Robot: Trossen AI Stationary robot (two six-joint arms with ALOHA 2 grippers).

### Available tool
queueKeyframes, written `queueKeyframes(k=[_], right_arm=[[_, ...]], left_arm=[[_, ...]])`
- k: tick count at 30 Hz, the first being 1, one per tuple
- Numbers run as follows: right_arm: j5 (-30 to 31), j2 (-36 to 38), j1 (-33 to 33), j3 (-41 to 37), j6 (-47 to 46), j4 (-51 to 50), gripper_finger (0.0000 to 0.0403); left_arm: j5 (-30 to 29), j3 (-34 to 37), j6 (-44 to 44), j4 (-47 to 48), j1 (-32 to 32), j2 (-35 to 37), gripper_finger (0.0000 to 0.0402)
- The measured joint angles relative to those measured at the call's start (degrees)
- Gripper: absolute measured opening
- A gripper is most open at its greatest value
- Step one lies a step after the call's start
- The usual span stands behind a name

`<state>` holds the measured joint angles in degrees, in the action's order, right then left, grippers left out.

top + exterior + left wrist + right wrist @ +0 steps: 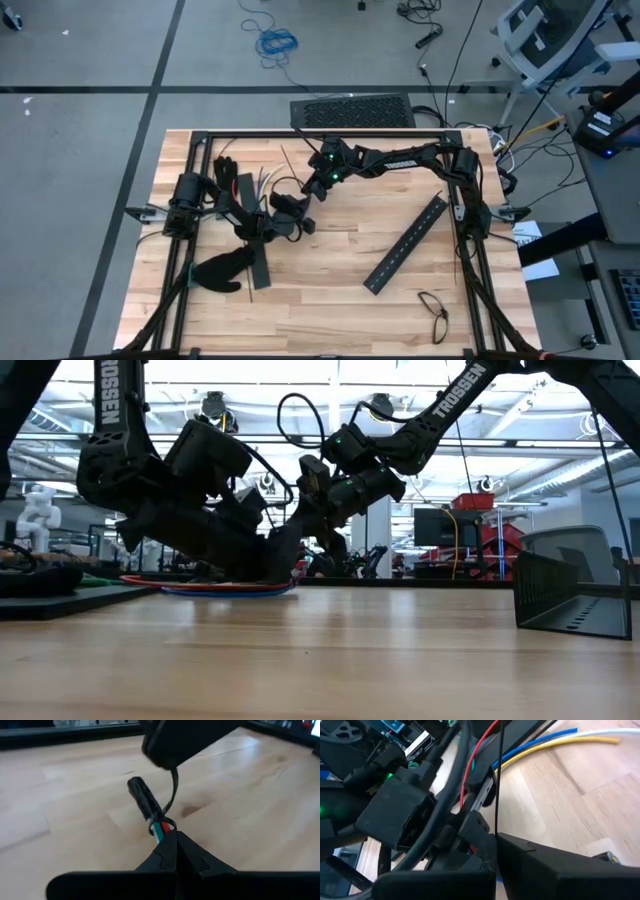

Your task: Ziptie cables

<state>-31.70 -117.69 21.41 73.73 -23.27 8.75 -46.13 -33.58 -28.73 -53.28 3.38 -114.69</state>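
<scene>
Black slotted bar [405, 244], eyeglasses [434, 313], glove [222, 270]

We can't make out the zipties [288, 160] clearly from above, they're too thin, and the cables [159, 828] vanish behind the left gripper [176, 836], perhaps pinched there, while dark arm parts hide their middle.

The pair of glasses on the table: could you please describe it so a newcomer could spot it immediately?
Start at the wooden table in the high view and go to its near right corner, beside the right arm's frame rail. The pair of glasses lies there alone, below the long slotted black bar; unlike that solid bar, it is a thin wire outline.
</scene>
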Motion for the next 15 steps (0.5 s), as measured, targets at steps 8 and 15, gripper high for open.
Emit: queueKeyframes(k=[8, 15], right_arm=[[-0.22, 0.00, 0.88, 0.00, -0.02, -0.71, 0.0000], [-1.07, 0.00, 1.84, 0.00, 0.03, -0.89, 0.0000]], left_arm=[[-0.40, -0.02, 11.35, 0.27, 0.52, 4.94, 0.0002], [6.62, -0.09, 4.21, 7.91, -0.59, 5.92, 0.0023]])
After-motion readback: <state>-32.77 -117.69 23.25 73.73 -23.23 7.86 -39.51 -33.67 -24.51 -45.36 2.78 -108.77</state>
